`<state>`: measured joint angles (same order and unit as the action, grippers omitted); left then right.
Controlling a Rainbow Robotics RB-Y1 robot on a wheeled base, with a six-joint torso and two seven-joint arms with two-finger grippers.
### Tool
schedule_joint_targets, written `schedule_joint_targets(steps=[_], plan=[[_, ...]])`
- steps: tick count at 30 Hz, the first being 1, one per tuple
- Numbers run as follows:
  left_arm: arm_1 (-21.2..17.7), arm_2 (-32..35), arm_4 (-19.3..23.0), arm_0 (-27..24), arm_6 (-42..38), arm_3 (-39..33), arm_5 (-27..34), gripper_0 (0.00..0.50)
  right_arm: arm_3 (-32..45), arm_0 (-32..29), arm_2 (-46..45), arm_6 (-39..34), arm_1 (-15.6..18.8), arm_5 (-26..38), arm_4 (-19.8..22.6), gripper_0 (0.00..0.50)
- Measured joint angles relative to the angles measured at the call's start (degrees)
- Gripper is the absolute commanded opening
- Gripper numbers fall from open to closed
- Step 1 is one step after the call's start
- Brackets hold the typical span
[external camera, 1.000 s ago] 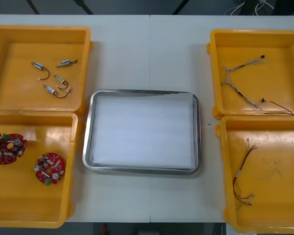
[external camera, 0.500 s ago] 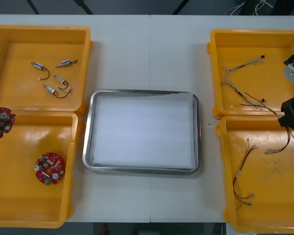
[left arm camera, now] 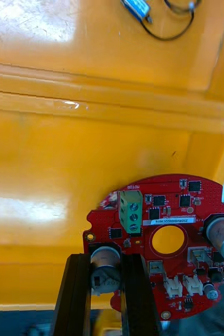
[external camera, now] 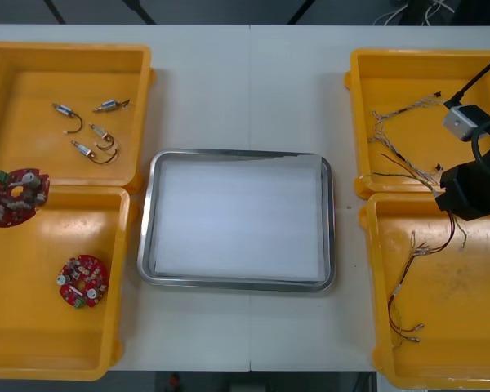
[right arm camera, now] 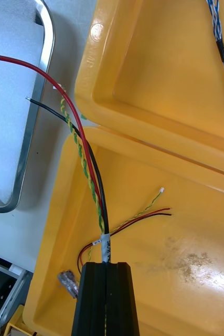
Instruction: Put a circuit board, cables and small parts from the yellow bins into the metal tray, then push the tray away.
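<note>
One circuit board (left arm camera: pixel 143 236) sits pinched in the left end effector (left arm camera: pixel 105 262), cables (right arm camera: pixel 85 157) in the right end effector (right arm camera: pixel 105 270).

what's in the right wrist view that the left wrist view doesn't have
Right wrist view: the right claw shut on a red, black and yellow cable bundle, the shiny metal tray with its rim curving past, and a twisted blue and white cable.
Left wrist view: the left claw shut on a round red circuit board, and a small metal part with a black wire.
Both: yellow plastic bins, two meeting wall to wall, beneath a claw shut on its load.
</note>
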<state>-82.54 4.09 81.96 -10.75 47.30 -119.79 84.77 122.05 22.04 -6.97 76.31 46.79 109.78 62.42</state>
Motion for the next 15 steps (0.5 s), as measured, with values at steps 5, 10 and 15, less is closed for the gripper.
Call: schedule_joint_targets(steps=[5, 10, 15], plan=[[5.0, -10.0, -6.6, -12.3, -15.9, -3.2, 6.8, 0.0, 0.0, 0.0, 0.0, 0.0, 0.0, 0.0, -0.5, 0.0], [12.6, -22.4, -11.6, -25.7, -25.2, -3.6, 13.1, 0.0, 0.1, 0.0, 0.0, 0.0, 0.0, 0.0, -0.7, 0.0], [18.8, -27.1, -15.1, -30.1, -27.3, -3.9, 14.9, 0.0, 0.1, 0.0, 0.0, 0.0, 0.0, 0.0, -0.7, 0.0]])
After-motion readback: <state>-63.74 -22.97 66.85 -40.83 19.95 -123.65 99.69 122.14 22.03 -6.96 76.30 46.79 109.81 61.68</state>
